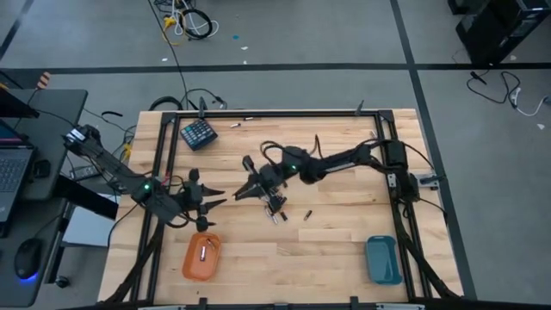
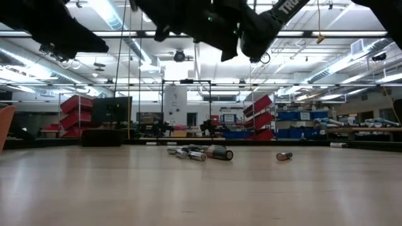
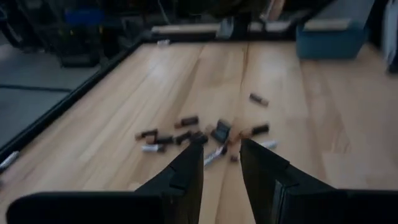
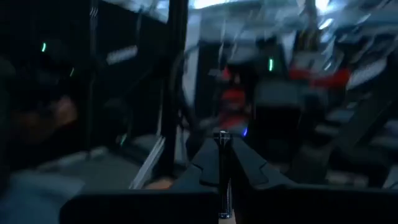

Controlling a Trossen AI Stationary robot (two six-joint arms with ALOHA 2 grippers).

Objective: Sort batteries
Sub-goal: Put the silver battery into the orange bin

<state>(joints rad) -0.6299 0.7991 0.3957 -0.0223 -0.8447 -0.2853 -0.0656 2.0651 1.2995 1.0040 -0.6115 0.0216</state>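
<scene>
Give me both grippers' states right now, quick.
Left gripper: open, empty, above the table short of the batteries.
Right gripper: shut, raised; whether it holds anything cannot be told.

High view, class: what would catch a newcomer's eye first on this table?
The cluster of batteries at mid-table, with the right gripper shut just beside it. Next, the orange tray near the front edge on the left, two batteries already inside, and the blue tray on the right.
</scene>
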